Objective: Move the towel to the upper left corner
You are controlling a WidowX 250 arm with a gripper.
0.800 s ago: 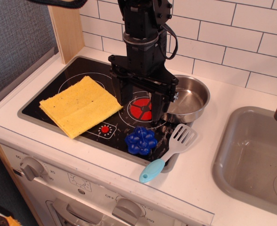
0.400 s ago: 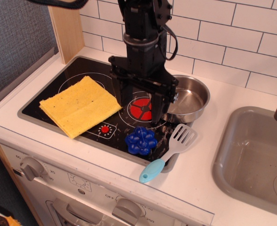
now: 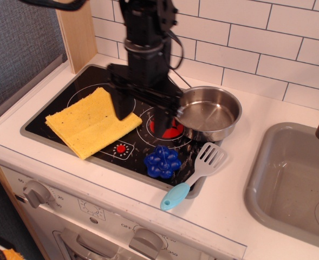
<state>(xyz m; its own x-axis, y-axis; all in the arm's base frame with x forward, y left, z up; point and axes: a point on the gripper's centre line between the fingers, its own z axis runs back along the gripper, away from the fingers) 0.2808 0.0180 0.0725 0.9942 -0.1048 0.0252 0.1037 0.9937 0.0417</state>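
Observation:
The yellow towel (image 3: 90, 123) lies flat and folded on the front left part of the black cooktop (image 3: 51, 103), over the white ring outline. The upper left corner of the cooktop (image 3: 89, 76) is bare black glass with part of a ring line. My black gripper (image 3: 143, 122) hangs open above the cooktop, its left finger (image 3: 119, 107) over the towel's right edge and its right finger over the red burner (image 3: 173, 130). It holds nothing.
A steel pan (image 3: 210, 112) sits at the cooktop's back right. A blue knobbly toy (image 3: 162, 161) and a grey spatula with a light blue handle (image 3: 194, 174) lie at the front right. A sink (image 3: 289, 184) is at the right, a wooden post (image 3: 78, 35) at the back left.
My gripper has moved left, from over the red burner to over the towel's right edge. The towel and other objects have not moved.

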